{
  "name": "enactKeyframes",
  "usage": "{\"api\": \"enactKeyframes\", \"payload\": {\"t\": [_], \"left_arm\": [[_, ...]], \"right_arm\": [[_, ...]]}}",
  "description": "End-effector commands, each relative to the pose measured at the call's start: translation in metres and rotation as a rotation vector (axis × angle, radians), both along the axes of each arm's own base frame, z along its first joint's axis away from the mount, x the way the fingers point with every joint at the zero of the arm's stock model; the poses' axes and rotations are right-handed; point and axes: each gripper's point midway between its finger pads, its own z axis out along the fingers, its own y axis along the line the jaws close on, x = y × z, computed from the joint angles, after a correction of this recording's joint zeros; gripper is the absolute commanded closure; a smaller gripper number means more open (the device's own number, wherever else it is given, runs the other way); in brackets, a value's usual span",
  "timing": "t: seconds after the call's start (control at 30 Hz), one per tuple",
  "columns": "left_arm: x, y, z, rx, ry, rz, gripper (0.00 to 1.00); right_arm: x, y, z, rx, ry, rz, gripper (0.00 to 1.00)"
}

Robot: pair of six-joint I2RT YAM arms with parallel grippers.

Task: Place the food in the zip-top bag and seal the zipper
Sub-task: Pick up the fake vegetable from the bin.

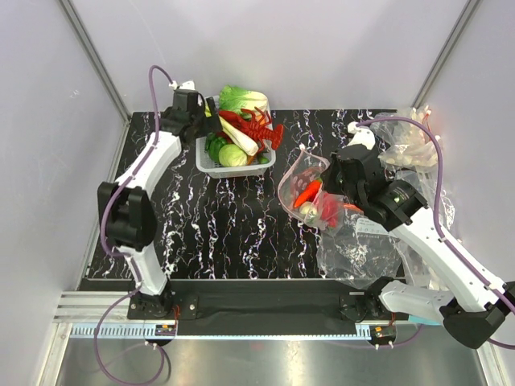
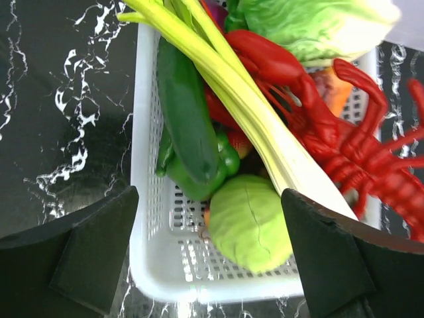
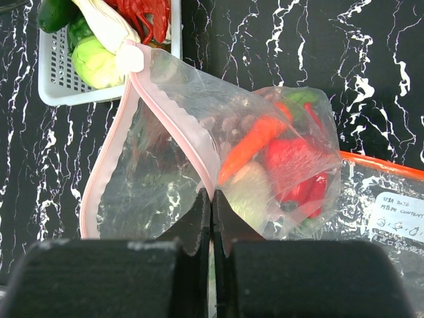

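The zip-top bag (image 1: 310, 189) is held up off the table with its pink zipper (image 3: 179, 122) open. It holds a red pepper (image 3: 291, 165), an orange piece and green pieces. My right gripper (image 3: 212, 199) is shut on the bag's pink mouth strip. My left gripper (image 2: 209, 258) is open above the back left part of the white basket (image 1: 211, 165), which holds a pale green cabbage (image 2: 248, 222). The basket also holds a red lobster (image 2: 331, 126), a leek (image 2: 258, 119) and dark green pieces (image 2: 189, 126).
Plain clear bags (image 1: 362, 249) lie under and to the right of my right arm. One with an orange strip (image 3: 384, 169) lies beside the held bag. The table (image 1: 225, 233) is black marble, walled on three sides.
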Motion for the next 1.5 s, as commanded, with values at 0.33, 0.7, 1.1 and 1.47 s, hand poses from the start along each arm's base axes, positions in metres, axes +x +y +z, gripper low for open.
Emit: {"api": "enactKeyframes", "payload": {"t": [0.33, 0.7, 1.1, 1.47], "left_arm": [[0.049, 0.006, -0.045, 0.108, 0.087, 0.041, 0.18], [0.032, 0.009, -0.025, 0.096, 0.062, 0.015, 0.79], [-0.061, 0.014, 0.037, 0.042, 0.024, -0.048, 0.78], [-0.191, -0.115, 0.098, -0.186, -0.135, -0.564, 0.75]], "right_arm": [[0.01, 0.006, -0.002, -0.013, -0.029, 0.016, 1.0], [0.012, 0.01, -0.003, -0.013, -0.034, 0.041, 1.0], [0.009, 0.008, -0.004, -0.007, -0.025, 0.033, 1.0], [0.013, 0.02, -0.016, 0.003, -0.007, 0.067, 1.0]]}}
